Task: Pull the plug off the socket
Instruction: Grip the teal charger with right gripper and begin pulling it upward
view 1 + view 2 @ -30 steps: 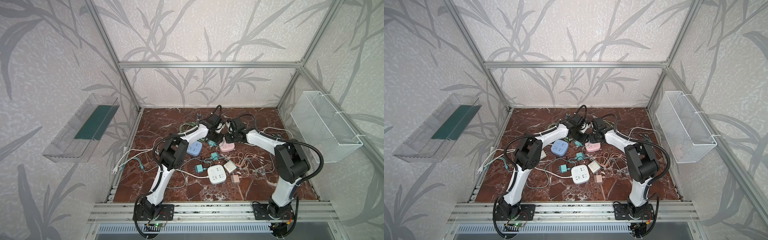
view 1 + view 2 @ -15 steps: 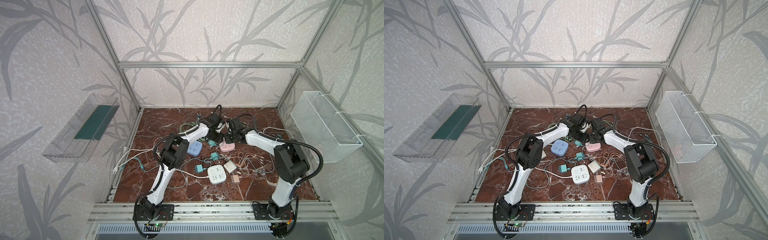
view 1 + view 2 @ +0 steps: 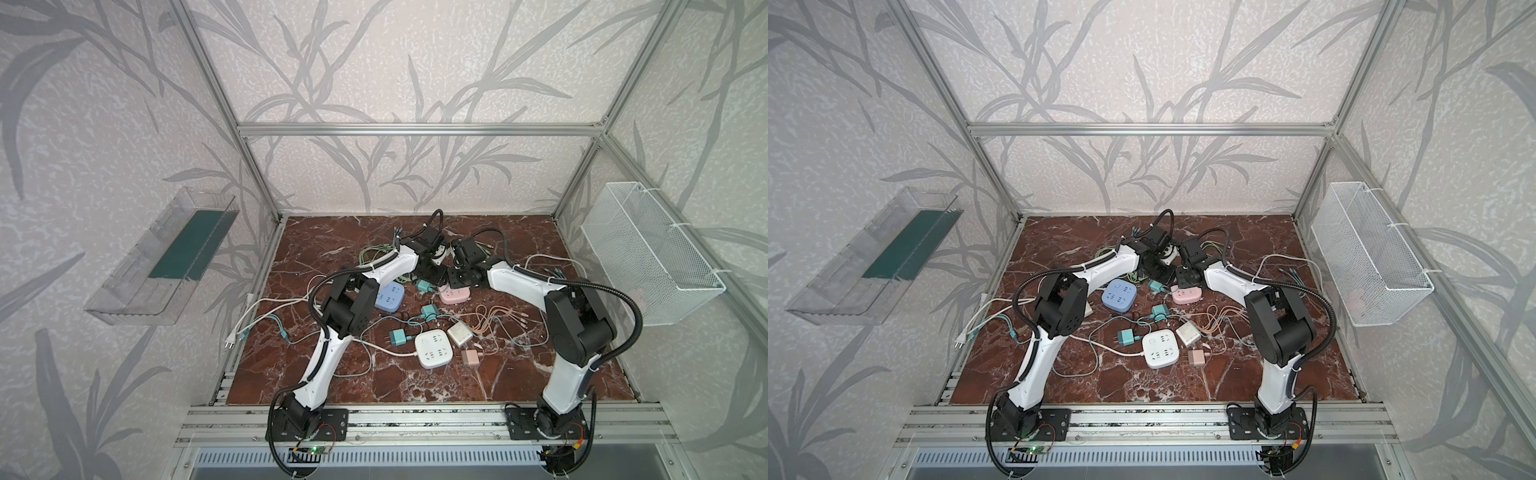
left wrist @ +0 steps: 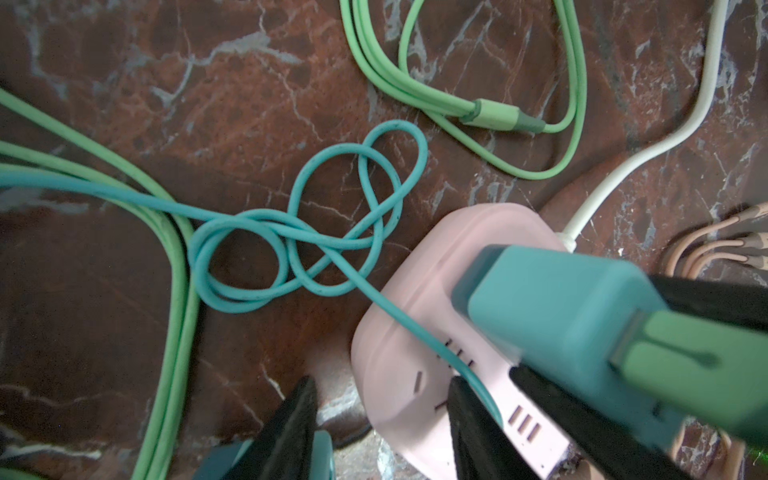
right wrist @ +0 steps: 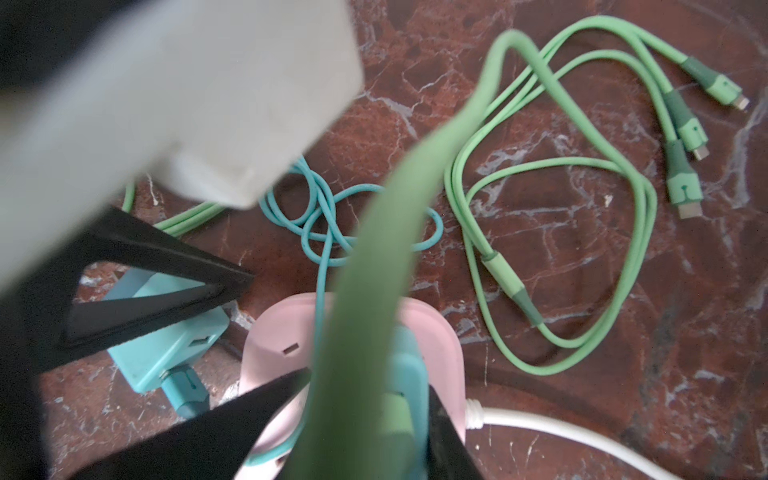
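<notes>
Over the marble table (image 3: 316,241), mid-frame, both wrists angle downward: right gripper (image 5: 365,382) clamps the teal plug (image 4: 561,316), left gripper (image 4: 382,380) half-spread astride the pink socket (image 4: 407,291).

teal plug (image 4: 561,316) on pink socket (image 4: 478,232) | teal cable (image 4: 422,160) knotted

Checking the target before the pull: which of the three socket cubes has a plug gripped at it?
The pink socket cube: the right pincer grips a teal plug at its top. The blue cube and the white cube show bare tops.
</notes>
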### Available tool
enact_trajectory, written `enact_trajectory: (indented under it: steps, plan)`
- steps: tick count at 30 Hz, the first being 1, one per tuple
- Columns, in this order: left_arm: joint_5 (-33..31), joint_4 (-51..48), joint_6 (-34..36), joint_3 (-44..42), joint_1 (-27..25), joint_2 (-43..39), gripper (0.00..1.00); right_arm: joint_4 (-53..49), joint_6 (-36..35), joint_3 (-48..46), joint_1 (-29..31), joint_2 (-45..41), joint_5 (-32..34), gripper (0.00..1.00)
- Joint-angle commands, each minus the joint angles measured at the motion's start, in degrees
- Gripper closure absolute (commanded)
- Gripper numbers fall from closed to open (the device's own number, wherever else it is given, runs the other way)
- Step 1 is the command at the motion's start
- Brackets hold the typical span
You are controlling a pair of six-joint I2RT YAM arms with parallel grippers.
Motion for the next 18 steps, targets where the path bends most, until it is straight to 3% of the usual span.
enact_trajectory:
  steps: [1,18]
  plan:
    - [-2.4,-2.9,-0.3,0.6,0.2,3.1,0.48,0.5,0.5,1.8,1.5,0.4,-2.3,0.89]
    - [-3.2,-3.9,0.5,-0.1,0.1,3.2,0.48,1.1,0.0,1.3,0.9,-2.2,-1.5,0.89]
